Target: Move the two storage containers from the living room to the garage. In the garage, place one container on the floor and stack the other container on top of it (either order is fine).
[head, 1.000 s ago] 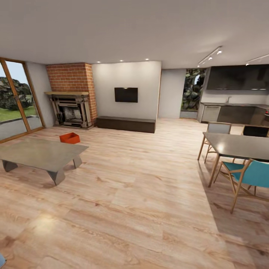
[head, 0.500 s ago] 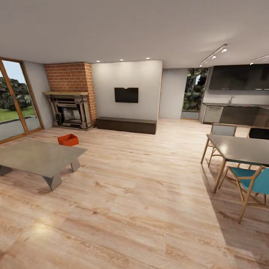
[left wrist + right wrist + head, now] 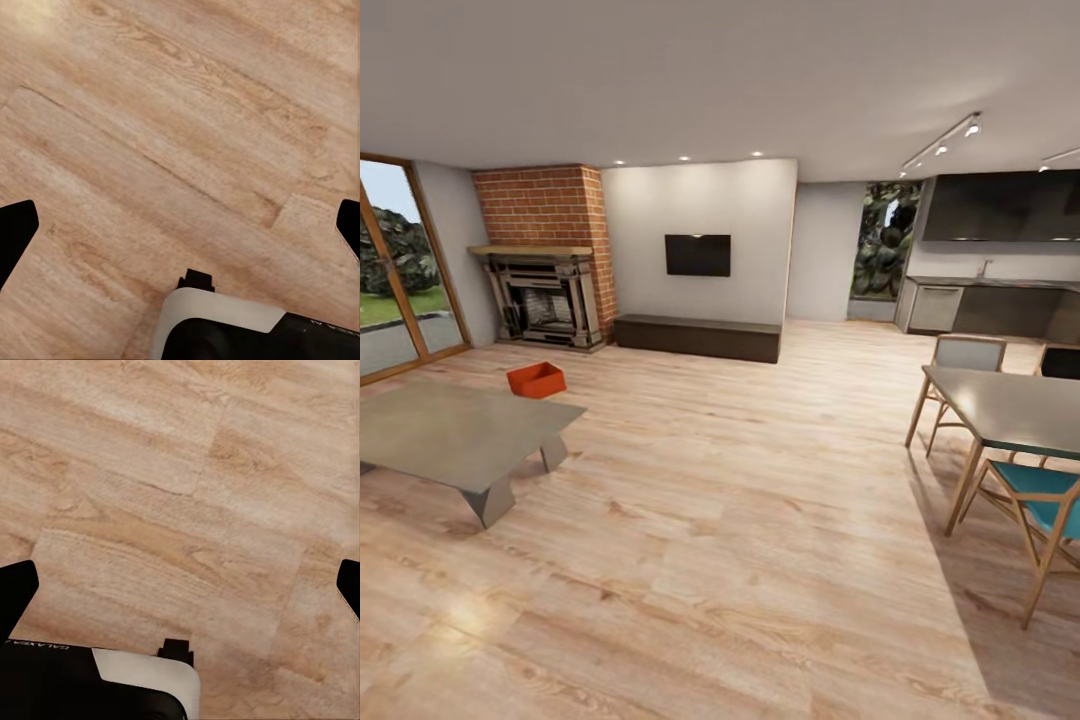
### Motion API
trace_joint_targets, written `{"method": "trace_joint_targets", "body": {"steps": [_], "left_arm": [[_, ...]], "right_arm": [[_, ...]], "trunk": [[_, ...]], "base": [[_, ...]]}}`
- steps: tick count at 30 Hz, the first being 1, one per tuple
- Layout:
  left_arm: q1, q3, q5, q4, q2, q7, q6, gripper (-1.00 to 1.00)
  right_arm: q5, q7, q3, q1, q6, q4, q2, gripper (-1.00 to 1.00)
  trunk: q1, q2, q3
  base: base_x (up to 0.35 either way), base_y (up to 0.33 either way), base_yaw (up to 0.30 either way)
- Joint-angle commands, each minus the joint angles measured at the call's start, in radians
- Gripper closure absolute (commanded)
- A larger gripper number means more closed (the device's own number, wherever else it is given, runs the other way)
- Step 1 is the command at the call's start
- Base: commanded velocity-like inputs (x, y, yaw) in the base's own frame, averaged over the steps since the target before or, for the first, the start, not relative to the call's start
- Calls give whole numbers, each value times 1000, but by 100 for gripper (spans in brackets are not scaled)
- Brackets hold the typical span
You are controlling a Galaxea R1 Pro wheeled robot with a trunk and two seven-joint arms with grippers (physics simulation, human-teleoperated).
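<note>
you're in the living room, head cam looking across the light wood-plank floor (image 3: 760, 520); one orange-red storage container (image 3: 536, 379) sits on the planks just beyond the far corner of the grey coffee table (image 3: 455, 433), in front of the brick fireplace (image 3: 545, 255) and well apart from you; i can see just that one container; dark bench chest (image 3: 697, 337) runs along the white wall under the tv (image 3: 698, 254); glass door (image 3: 400, 270) at far left, dining table (image 3: 1015, 405) with a teal chair (image 3: 1045, 505) on your right, kitchen counter (image 3: 990, 305) behind it; left gripper (image 3: 180, 225) hangs over bare planks, fingers spread wide at the frame edges, nothing between them; right gripper (image 3: 180, 585) same, jaws wide apart, empty, planks below; a white and black part of the robot (image 3: 247, 326) shows under each wrist cam.
</note>
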Motion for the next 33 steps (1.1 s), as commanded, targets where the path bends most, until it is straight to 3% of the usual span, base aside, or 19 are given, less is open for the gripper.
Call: {"method": "trace_joint_targets", "body": {"steps": [1, 33], "left_arm": [[-1, 0, 3, 1, 0, 1, -4, -100], [-1, 2, 4, 1, 5, 1, -4, -100]], "right_arm": [[3, 2, 0, -2, -7, 4, 0, -100], [-3, 2, 0, -2, -7, 4, -2, -100]], "trunk": [[1, -1, -1], [1, -1, -1]], "base": [[322, 0, 0], [323, 0, 0]]}}
